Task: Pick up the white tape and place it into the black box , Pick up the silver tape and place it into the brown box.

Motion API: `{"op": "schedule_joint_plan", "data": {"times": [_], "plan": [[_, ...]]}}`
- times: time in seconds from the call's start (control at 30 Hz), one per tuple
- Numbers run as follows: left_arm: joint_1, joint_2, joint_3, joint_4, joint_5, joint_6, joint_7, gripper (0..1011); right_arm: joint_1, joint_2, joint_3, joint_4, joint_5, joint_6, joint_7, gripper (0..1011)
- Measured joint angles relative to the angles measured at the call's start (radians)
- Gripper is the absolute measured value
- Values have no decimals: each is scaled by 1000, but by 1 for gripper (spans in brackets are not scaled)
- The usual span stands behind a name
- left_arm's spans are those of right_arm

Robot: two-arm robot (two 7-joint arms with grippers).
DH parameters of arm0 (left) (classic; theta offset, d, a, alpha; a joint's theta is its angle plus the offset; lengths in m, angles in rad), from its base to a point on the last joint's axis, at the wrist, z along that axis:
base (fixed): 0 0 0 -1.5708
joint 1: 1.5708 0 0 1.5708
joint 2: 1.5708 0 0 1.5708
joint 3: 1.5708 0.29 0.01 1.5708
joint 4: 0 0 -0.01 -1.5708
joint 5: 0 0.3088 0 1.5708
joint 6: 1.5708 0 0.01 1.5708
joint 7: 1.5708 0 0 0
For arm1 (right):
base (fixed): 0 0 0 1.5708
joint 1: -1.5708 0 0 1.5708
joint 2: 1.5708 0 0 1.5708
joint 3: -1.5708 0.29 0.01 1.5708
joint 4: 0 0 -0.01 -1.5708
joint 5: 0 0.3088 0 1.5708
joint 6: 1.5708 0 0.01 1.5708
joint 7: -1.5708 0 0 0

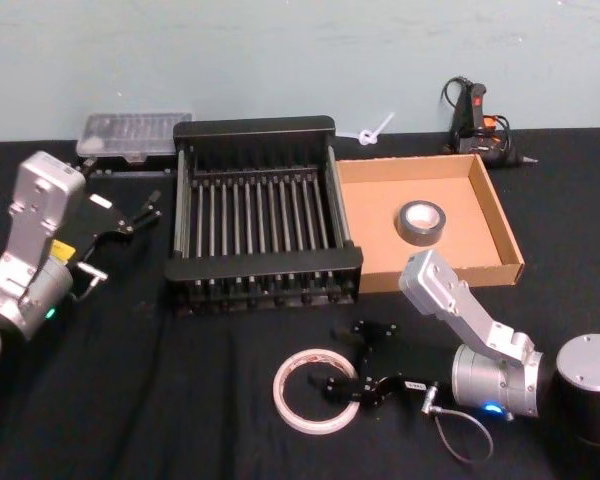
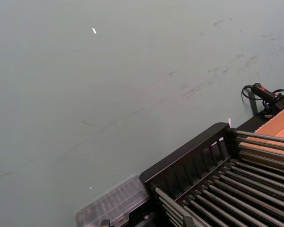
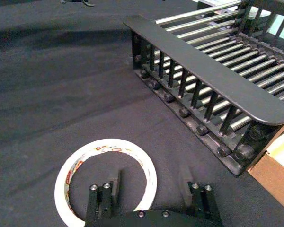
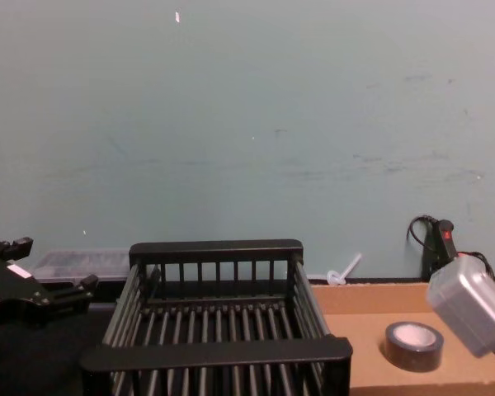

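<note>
The silver tape already lies inside the brown box, resting flat near the middle of the cardboard floor, so that half of the task looks done. The step in hand is the pick of the white tape, which lies flat on the black cloth at about 6 o'clock from the black box, near its front rim but apart from it.

The right gripper sits low over the cloth at the tape's 3 o'clock edge. Its fingers are spread wide and hold nothing. In the right wrist view one finger stands inside the ring of the white tape and the other finger stands outside it, so the ring's wall lies between them.

The left gripper is parked at about 9 o'clock from the black box, raised above the cloth, its fingers apart and empty.

The next move likely calls for the right gripper to settle to the cloth and pinch the thin wall of the ring. It would then lift the tape clear of the crate's thick front rim, carry it toward 1 o'clock, and let go over the brown box. The ring is thin and flat, so a shallow pinch could slip.
</note>
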Motion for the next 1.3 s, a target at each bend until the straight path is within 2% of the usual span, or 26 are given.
{"op": "schedule_joint_plan", "data": {"times": [0.2,0.23,0.3,0.33,0.4,0.5,0.53,0.57,0.77,1.3], "plan": [[0,0,0,0,0,0,0,1001,1,0,0,0,1,0,1,648],[0,0,0,0,0,0,0,1001,1,0,0,1,1,0,1,591],[0,0,0,0,0,0,0,1002,1,0,0,1,1,0,1,547],[0,0,0,0,0,0,0,1001,1,0,0,1,1,0,1,486],[0,0,0,0,0,0,0,1001,1,0,0,1,1,0,1,446],[0,0,0,0,0,0,0,1001,1,0,0,1,2,0,1,343],[0,0,0,0,0,0,0,1001,1,0,0,1,2,0,1,281],[0,0,0,0,0,0,0,1001,1,0,0,1,2,0,1,281],[0,0,0,0,0,0,0,1002,1,0,0,1,2,0,1,117],[0,0,0,0,0,0,0,1001,0,2,6,-1,15,-9,18,97]]}}
